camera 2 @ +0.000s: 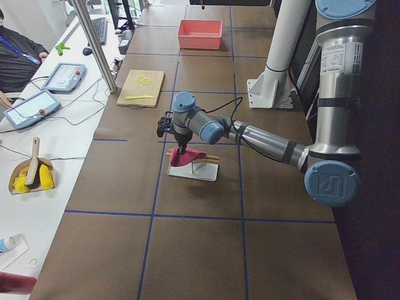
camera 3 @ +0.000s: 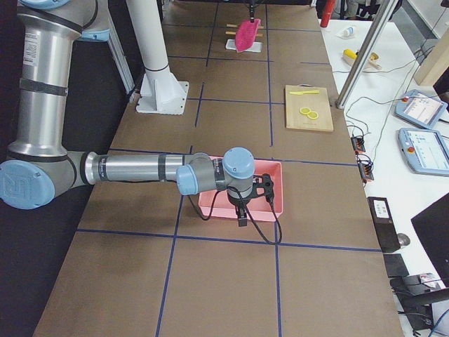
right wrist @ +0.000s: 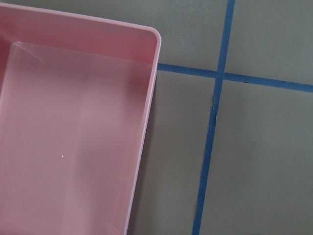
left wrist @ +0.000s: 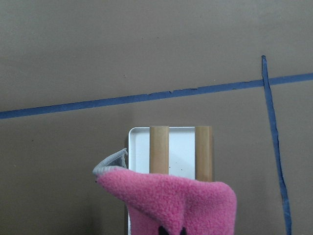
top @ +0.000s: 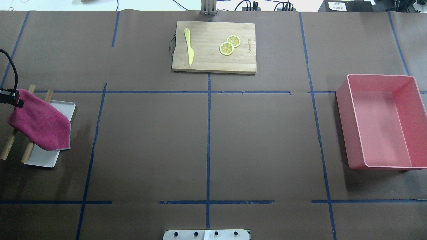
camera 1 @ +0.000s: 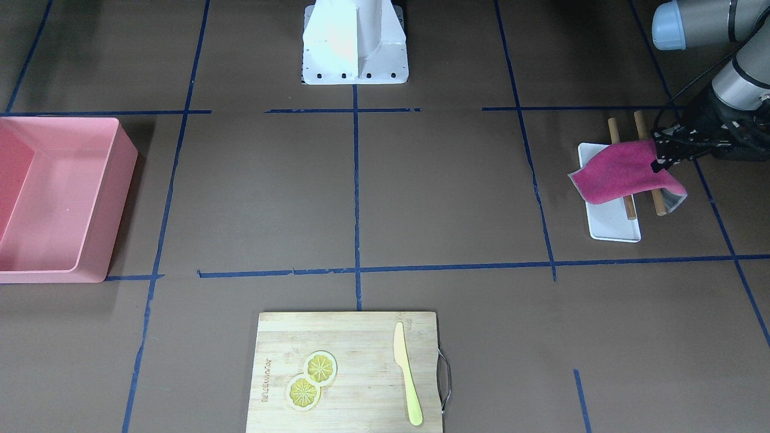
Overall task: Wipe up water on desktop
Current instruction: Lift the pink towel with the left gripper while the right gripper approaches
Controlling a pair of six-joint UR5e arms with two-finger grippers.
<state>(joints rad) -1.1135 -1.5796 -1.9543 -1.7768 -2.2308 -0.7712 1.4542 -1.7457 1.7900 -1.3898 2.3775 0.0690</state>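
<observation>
The brown desktop (camera 1: 445,192) with blue tape lines shows no visible water in any view. My left gripper (camera 1: 662,159) is shut on a corner of a pink cloth (camera 1: 613,174), which hangs over a white tray (camera 1: 613,225) bearing two wooden rods (camera 1: 613,129). The cloth (top: 40,123) sits at the overhead view's left edge, and fills the bottom of the left wrist view (left wrist: 171,200). My right gripper (camera 3: 241,219) hovers over the near side of a pink bin (camera 3: 273,189); it shows only in the exterior right view, so I cannot tell whether it is open or shut.
The empty pink bin (top: 343,126) stands on my right side. A bamboo cutting board (top: 206,60) with a yellow knife (top: 188,46) and two lemon slices (top: 230,45) lies at the far middle. The white robot base (camera 1: 355,42) is at the near middle.
</observation>
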